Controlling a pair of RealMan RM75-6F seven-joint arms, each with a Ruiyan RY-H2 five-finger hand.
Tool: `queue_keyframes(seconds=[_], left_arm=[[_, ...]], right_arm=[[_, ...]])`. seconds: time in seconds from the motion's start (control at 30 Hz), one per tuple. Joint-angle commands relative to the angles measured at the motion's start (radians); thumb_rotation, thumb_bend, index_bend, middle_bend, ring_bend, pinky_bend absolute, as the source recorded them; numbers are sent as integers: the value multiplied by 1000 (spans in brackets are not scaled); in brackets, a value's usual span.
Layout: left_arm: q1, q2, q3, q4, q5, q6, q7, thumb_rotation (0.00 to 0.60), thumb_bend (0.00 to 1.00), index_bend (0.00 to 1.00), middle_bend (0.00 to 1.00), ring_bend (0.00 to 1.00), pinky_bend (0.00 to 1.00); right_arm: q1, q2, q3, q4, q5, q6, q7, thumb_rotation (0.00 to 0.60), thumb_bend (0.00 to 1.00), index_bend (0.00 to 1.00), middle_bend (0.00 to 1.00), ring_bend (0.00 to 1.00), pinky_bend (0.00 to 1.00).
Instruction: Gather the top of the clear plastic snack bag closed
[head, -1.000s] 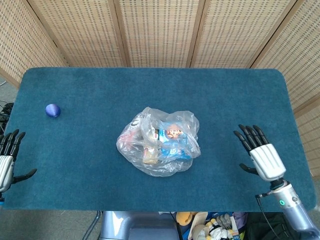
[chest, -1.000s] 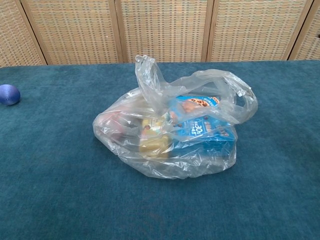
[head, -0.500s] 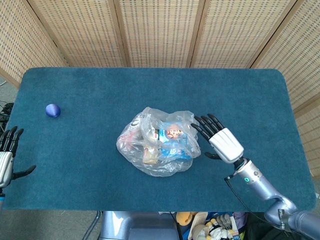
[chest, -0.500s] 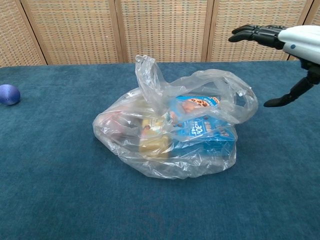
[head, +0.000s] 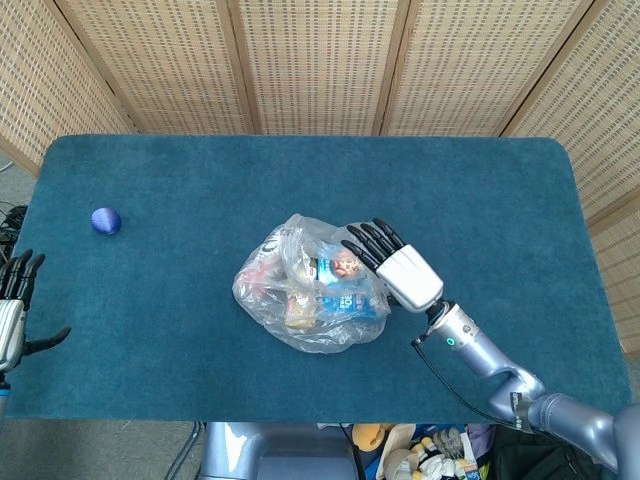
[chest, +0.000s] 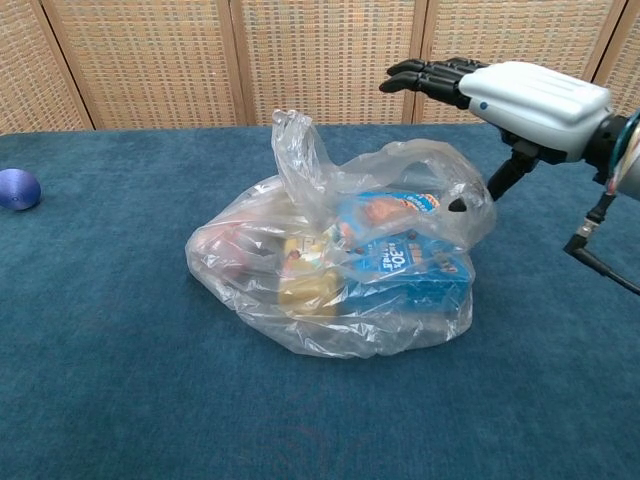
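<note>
— Where was the clear, crumpled plastic snack bag (chest: 330, 270) when we looked?

— Near the middle of the blue felt-covered table (head: 200, 180), slumped on its side and full of packets, a blue printed one nearest the right.

— How did we judge it would handle?

— Light, we thought, and very soft. The film looked thin and slick, so it would crumple and slide under the fingers rather than resist. The snacks inside gave it what weight it had.

— And where to take hold?

— At the loose top. One twisted tail of film (chest: 296, 150) stood upright at the far left of the opening, and a loop of film arched over on the right (chest: 470, 195). We'd bunch those two together above the packets.

— Which way did it point?

— Its long axis ran left to right across the table, with the mouth facing up and a little to the far side.

— The hands?

— Our right hand (chest: 520, 95) hovered over the bag's right side, fingers spread and straight, thumb tip down at the right loop, gripping nothing. Our left hand (head: 12, 310) sat at the near left edge, fingers apart, empty.
</note>
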Motion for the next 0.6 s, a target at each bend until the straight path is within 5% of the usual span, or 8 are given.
queue_keyframes(seconds=[0.03, 0.6], left_arm=[[-2, 1, -2, 2, -6, -6, -2, 600, 6, 0, 0, 0, 0], [-15, 4, -14, 3, -41, -33, -6, 600, 5, 0, 0, 0, 0]], right_arm=[[35, -57, 16, 54, 19, 8, 22, 600, 0, 0, 0, 0, 0], [121, -163, 107, 98, 167, -11, 84, 600, 0, 0, 0, 0, 0]])
